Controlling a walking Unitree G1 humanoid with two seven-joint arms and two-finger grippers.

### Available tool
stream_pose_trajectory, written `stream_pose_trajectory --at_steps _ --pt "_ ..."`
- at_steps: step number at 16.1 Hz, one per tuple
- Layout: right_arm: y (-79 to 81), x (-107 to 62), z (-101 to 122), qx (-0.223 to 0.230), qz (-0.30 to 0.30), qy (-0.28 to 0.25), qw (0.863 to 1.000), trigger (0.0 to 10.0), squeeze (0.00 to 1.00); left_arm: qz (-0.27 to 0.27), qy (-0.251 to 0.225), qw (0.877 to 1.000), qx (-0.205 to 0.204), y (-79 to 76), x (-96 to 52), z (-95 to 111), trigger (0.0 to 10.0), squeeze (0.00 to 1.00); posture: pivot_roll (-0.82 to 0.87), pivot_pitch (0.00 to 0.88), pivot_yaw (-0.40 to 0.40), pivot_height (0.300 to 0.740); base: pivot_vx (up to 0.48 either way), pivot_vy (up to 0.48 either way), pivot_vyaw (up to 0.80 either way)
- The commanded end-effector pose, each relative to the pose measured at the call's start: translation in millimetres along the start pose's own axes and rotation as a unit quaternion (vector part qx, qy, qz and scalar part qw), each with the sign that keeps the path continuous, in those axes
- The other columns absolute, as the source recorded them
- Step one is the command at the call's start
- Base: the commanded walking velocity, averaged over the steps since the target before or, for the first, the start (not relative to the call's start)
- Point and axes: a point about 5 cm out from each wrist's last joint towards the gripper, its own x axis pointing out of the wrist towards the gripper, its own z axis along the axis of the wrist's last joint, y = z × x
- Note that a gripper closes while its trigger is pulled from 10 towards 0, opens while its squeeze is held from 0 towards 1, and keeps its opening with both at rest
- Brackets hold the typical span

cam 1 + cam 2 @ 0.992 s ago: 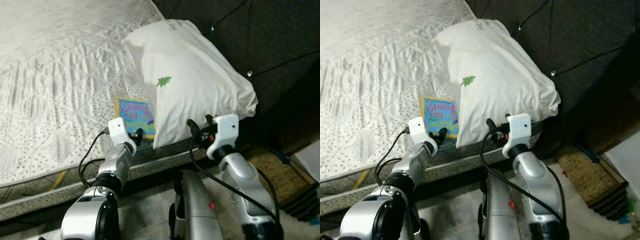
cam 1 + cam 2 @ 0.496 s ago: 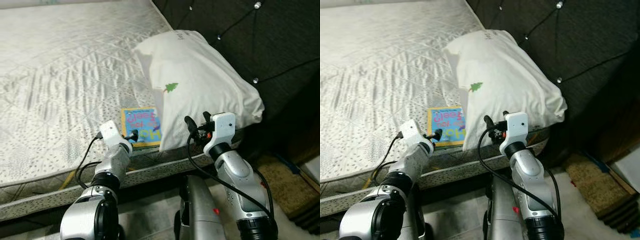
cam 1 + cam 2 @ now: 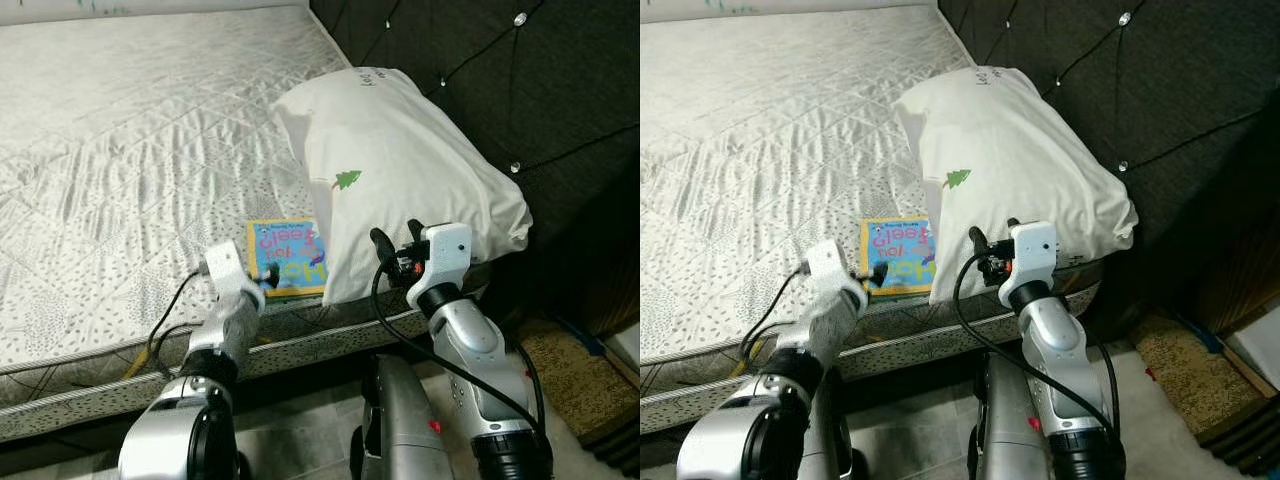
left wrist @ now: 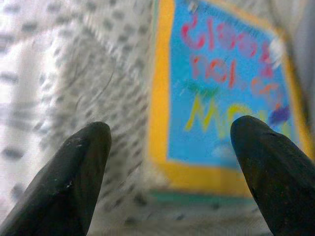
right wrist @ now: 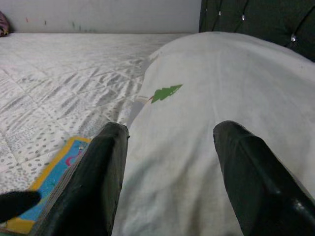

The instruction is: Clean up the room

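A thin book (image 3: 288, 255) with a blue cover and yellow border lies flat on the mattress (image 3: 130, 180) near its front edge. Its right side touches a white pillow (image 3: 400, 170) with a small green tree print. My left gripper (image 4: 170, 162) is open just short of the book's near edge (image 4: 221, 98), one finger to each side of its left corner. My right gripper (image 3: 395, 238) is open at the pillow's near end (image 5: 211, 98), fingers (image 5: 93, 187) apart and holding nothing. The book's corner (image 5: 54, 182) also shows beside that gripper.
A dark tufted headboard (image 3: 520, 90) with small shiny buttons rises behind the pillow at the right. A brown mat (image 3: 570, 370) lies on the floor at the right of the bed. The mattress side (image 3: 90, 395) runs across in front of me.
The camera has shifted, so more of the bed shows. My left gripper has slid from the book's middle toward its near left corner. The right gripper stays at the pillow's near end.
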Motion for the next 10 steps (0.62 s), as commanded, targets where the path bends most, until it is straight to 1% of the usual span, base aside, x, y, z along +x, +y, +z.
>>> stream_pose_trajectory --at_steps 1,3,5,7,10 --pt "-2.0 1.0 -1 -0.001 -0.007 0.001 1.0 10.0 0.0 -0.002 0.026 0.999 0.018 1.4 0.1 -10 10.0 0.0 -0.08 0.047 -0.014 0.538 0.0 0.0 0.0" --pt "-2.8 0.9 -1 -0.003 -0.01 0.001 1.0 10.0 0.0 -0.003 0.04 0.999 0.033 2.5 0.1 -17 10.0 0.0 -0.09 0.048 -0.012 0.538 0.0 0.0 0.0" --pt "-3.6 0.6 -1 -0.005 -0.014 0.001 1.0 10.0 0.0 -0.001 0.044 0.998 0.038 3.7 0.3 -18 10.0 0.0 -0.09 0.049 -0.011 0.538 0.0 0.0 0.0" --pt "-6.2 -4.4 -1 -0.01 -0.026 0.002 1.0 10.0 0.0 0.002 0.037 0.998 0.058 6.4 1.3 -15 10.0 0.0 -0.1 0.07 -0.007 0.538 0.0 0.0 0.0" --pt "-9.6 -13.5 -2 -0.015 -0.038 0.009 0.999 10.0 0.0 -0.002 0.043 0.997 0.069 8.2 1.4 -17 10.0 0.0 -0.12 0.103 -0.007 0.538 0.0 0.0 0.0"
